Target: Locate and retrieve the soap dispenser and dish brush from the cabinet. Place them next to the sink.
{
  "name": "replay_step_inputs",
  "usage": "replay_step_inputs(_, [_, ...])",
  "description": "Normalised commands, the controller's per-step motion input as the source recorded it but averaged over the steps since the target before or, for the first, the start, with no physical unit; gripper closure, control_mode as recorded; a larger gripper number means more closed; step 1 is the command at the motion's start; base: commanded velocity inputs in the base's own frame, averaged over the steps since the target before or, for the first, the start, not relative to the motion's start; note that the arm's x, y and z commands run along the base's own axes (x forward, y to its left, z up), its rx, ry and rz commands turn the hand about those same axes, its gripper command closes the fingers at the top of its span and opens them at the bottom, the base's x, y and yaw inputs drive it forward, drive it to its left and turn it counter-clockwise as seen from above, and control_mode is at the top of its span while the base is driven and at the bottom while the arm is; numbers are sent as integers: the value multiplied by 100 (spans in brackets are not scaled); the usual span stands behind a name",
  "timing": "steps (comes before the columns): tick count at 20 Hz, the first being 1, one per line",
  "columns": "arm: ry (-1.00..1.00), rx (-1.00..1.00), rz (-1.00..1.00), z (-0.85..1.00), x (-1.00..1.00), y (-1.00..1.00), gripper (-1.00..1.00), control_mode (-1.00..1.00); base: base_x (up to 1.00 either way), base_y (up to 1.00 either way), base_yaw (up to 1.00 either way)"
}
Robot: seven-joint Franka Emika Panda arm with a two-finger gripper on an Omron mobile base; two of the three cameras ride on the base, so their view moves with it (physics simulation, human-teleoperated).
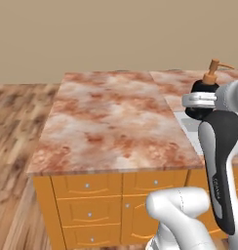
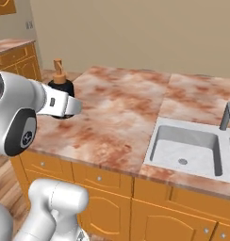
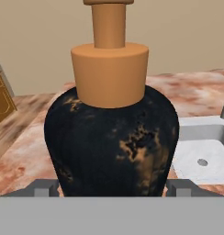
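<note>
Claw point(image 3: 112, 186) closed around upright soap dispenser point(image 3: 113, 137), above marble counter point(image 2: 117, 113), sink point(image 2: 185, 148) off to one side, basin bare, faucet point(image 2: 227, 115) behind

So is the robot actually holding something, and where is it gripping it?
Yes, the soap dispenser: the gripper clasps its round black body low down, one finger on each side.
</note>
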Motion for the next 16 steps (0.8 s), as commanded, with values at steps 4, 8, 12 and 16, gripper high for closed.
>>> replay_step_inputs(4, [0,0,0,0,0,0,100,100,22,-35,-1])
replay_step_inputs(8, [0,0,0,0,0,0,100,100,51,-22,-8])
replay_step_inputs(12, [0,0,0,0,0,0,100,100,69,-28,-11])
replay_step_inputs(16, [0,0,0,0,0,0,100,100,64,-27,-8])
